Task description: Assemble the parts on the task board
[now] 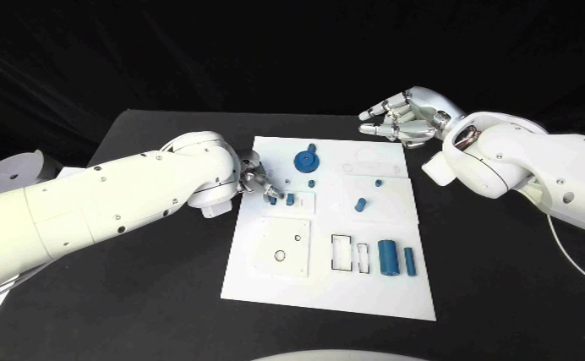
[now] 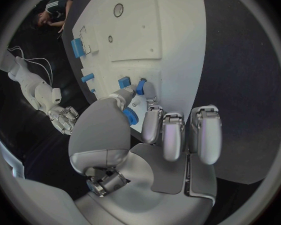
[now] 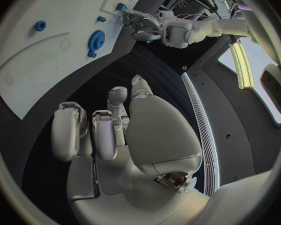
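Observation:
The white task board lies in the middle of the black table. My left hand is over the board's left edge, beside two small blue parts. In the left wrist view the left hand pinches a small blue part between its thumb and a finger. A blue gear sits near the far edge. A blue cylinder and a slimmer blue piece lie at the near right. My right hand hovers past the board's far right corner, fingers loosely bent, holding nothing.
More small blue parts stand mid-board. Rectangular slots and a plate with a round hole are in the near half. Black table shows left and right of the board. The right wrist view shows the gear and my left hand.

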Robot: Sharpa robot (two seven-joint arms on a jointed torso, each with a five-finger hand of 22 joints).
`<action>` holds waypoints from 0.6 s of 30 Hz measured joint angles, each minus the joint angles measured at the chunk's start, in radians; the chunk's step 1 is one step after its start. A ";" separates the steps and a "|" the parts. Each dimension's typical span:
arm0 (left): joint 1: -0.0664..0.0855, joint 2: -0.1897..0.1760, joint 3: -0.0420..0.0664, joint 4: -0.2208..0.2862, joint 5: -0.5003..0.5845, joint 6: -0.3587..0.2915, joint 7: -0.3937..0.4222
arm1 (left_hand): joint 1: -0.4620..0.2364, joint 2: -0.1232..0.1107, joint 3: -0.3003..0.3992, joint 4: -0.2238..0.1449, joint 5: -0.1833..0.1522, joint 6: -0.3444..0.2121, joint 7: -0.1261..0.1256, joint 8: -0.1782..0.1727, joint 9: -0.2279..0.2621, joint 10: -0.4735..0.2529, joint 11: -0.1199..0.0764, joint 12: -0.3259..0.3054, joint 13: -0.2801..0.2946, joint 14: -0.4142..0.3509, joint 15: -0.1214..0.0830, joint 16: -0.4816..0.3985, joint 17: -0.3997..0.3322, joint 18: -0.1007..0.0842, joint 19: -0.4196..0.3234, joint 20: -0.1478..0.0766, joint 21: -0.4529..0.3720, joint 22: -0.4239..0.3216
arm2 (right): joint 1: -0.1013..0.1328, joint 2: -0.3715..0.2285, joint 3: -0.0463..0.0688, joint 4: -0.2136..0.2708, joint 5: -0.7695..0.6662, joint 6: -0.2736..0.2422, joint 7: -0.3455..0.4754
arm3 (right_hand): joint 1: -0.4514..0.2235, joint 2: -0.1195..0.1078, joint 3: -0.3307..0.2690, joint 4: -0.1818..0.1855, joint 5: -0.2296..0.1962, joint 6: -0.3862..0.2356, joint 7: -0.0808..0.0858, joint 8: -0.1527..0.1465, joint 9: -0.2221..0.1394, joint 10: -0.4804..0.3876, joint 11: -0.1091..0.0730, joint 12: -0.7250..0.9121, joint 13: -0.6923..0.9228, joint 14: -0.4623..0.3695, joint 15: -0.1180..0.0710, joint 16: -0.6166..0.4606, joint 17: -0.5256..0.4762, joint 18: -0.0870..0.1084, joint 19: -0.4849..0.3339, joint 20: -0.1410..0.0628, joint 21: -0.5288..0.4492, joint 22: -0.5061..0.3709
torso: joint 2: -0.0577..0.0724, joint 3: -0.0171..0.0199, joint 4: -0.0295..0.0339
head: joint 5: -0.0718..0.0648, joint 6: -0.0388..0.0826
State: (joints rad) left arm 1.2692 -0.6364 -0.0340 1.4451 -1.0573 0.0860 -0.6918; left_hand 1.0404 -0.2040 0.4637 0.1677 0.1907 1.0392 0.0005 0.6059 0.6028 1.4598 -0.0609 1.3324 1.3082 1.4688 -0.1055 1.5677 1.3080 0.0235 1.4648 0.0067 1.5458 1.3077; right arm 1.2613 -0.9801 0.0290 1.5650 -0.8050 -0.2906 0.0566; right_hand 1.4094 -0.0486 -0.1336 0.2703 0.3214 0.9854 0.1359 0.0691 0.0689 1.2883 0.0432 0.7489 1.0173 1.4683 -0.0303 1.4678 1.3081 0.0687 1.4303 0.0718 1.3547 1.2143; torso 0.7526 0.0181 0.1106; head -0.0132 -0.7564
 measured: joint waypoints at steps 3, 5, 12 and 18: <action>-0.001 -0.002 0.000 0.002 0.000 0.000 0.000 | 0.000 0.000 -0.032 0.015 0.000 0.004 -0.002 -0.001 -0.003 0.003 -0.003 0.000 0.000 0.000 0.000 0.000 0.000 0.000 0.000 0.000 0.003 0.000 | 0.000 0.000 0.000 0.000 0.000 0.000 0.000 | 0.000 0.000 0.000 0.000 0.000 0.000 0.000 0.000 0.000 0.000 0.000 0.000 0.000 0.000 0.000 0.000 0.000 0.000 0.000 0.000 0.000 0.000 | 0.000 -0.0002 0.0001 | 0.000 0.000; -0.001 -0.004 0.000 0.005 0.000 0.000 0.000 | 0.000 0.000 -0.062 0.028 0.000 0.005 -0.003 -0.001 -0.005 0.004 -0.004 0.004 0.000 0.000 0.000 0.000 0.000 0.000 0.000 0.000 0.006 0.000 | 0.000 0.000 0.000 -0.001 0.000 0.000 0.000 | 0.000 0.000 0.000 0.000 0.000 0.000 0.000 0.000 0.000 0.000 0.000 0.000 0.000 0.000 0.000 0.000 0.000 0.000 0.000 0.000 0.000 0.000 | 0.000 -0.0003 0.0001 | -0.001 0.000; -0.003 -0.013 0.000 0.014 0.000 -0.002 0.000 | 0.016 0.016 -0.226 0.099 0.000 0.012 -0.003 -0.001 -0.010 0.004 -0.004 0.007 0.000 0.000 0.000 0.000 0.000 0.000 0.000 0.000 0.006 0.000 | 0.000 0.001 0.000 -0.001 0.000 0.001 0.001 | 0.000 0.000 0.000 0.000 0.000 0.000 0.000 0.000 0.000 0.000 0.000 0.000 0.000 0.000 0.000 0.000 0.000 0.000 0.000 0.000 0.000 0.000 | 0.000 -0.0004 0.0005 | -0.001 0.000; -0.005 -0.024 0.000 0.023 0.000 -0.010 0.000 | 0.028 0.038 -0.333 0.125 0.000 0.017 -0.001 -0.001 -0.014 0.004 -0.004 0.007 0.000 0.000 0.000 0.000 0.000 0.000 0.000 0.000 0.010 0.000 | 0.000 0.002 0.000 -0.003 0.000 0.001 0.001 | 0.000 0.000 0.000 0.000 0.000 0.000 0.000 0.000 0.000 0.000 0.000 0.000 0.000 0.000 0.000 0.000 0.000 0.000 0.000 0.000 0.000 0.000 | 0.000 -0.0005 0.0008 | -0.002 0.000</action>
State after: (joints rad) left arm 1.2638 -0.6600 -0.0338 1.4680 -1.0569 0.0756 -0.6915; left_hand 1.0688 -0.1661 0.1309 0.2923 0.1907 1.0563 -0.0005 0.6048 0.5884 1.4634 -0.0644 1.3392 1.3080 1.4688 -0.1054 1.5677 1.3078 0.0234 1.4648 0.0067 1.5559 1.3076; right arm 1.2613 -0.9783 0.0290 1.5624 -0.8049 -0.2892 0.0579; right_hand 1.4094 -0.0486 -0.1336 0.2703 0.3214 0.9854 0.1359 0.0691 0.0689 1.2883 0.0433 0.7489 1.0173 1.4683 -0.0303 1.4678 1.3079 0.0687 1.4303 0.0719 1.3547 1.2143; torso 0.7526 0.0176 0.1114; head -0.0151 -0.7565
